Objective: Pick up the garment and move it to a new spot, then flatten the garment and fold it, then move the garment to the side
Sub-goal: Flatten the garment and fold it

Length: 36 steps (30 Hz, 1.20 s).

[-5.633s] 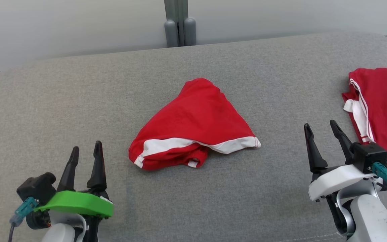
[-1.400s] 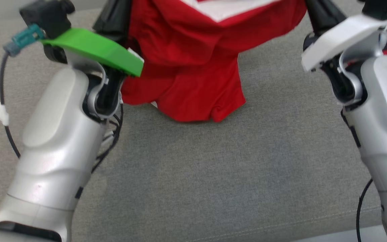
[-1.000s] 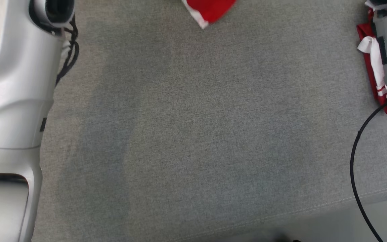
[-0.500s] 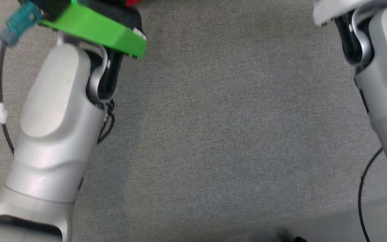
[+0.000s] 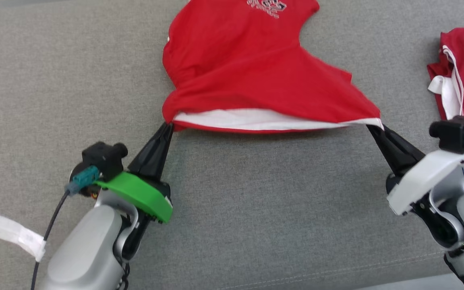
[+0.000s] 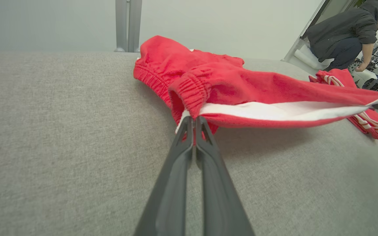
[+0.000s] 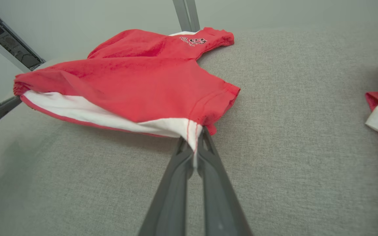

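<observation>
Head view: the red fabric garment with a white hem band [image 5: 256,76] has a small white print [image 5: 267,6] near its far end, too tiny to read. It's spread on the grey upholstered cushion [image 5: 256,209], with its near edge lifted and stretched between the left gripper [image 5: 168,125] and right gripper [image 5: 371,128], each clamped on a hem corner. A few seconds back it was a crumpled heap, grippers open. Another red-and-white garment [image 5: 463,68] lies off right.
</observation>
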Available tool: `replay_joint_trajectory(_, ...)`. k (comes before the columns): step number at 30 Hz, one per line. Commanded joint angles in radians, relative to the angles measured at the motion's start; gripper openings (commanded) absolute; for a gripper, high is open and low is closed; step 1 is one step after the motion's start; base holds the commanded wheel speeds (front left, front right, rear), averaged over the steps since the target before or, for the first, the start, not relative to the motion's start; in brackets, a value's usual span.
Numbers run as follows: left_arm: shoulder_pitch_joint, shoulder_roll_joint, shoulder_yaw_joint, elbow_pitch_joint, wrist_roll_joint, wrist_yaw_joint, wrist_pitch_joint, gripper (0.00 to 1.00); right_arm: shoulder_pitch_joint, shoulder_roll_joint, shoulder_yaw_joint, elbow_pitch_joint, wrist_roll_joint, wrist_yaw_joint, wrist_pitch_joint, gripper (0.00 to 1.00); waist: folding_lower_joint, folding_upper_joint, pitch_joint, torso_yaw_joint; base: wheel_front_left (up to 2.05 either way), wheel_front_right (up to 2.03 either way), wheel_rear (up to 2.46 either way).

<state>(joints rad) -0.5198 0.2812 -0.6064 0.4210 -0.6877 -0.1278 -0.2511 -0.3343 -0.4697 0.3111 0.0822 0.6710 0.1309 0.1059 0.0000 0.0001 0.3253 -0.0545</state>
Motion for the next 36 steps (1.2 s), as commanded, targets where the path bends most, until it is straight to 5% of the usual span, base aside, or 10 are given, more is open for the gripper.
replay_joint_trajectory(1,0.051,0.008,-0.004,-0.01,-0.016,0.009,0.01,0.0,0.065,-0.009,-0.041,-0.043,0.016,0.0,0.033,0.0,0.0,-0.0001,-0.079,0.022,0.0,0.0,0.0)
replay_joint_trajectory(14,0.407,0.095,-0.053,-0.25,-0.087,0.145,0.16,0.0,0.512,0.163,-0.299,-0.323,-0.022,0.0,0.471,0.0,0.0,-0.0001,-0.172,0.044,0.0,0.0,0.0)
replay_joint_trajectory(18,0.444,0.109,-0.064,-0.327,-0.098,0.152,0.184,0.0,0.549,0.197,-0.338,-0.397,-0.039,0.0,0.54,0.0,0.0,-0.0001,-0.173,0.056,0.0,0.0,0.0)
replay_joint_trajectory(26,0.339,0.045,-0.061,-0.342,-0.133,0.102,0.189,0.0,0.406,0.141,-0.322,-0.417,-0.045,0.0,0.559,0.0,0.0,-0.0001,-0.151,0.085,0.0,0.0,0.0)
replay_joint_trajectory(36,0.118,-0.069,-0.029,-0.228,-0.15,0.107,0.208,0.0,0.049,0.003,-0.209,-0.221,-0.019,0.0,0.515,0.0,0.0,-0.0001,-0.088,0.121,0.0,0.0,0.0)
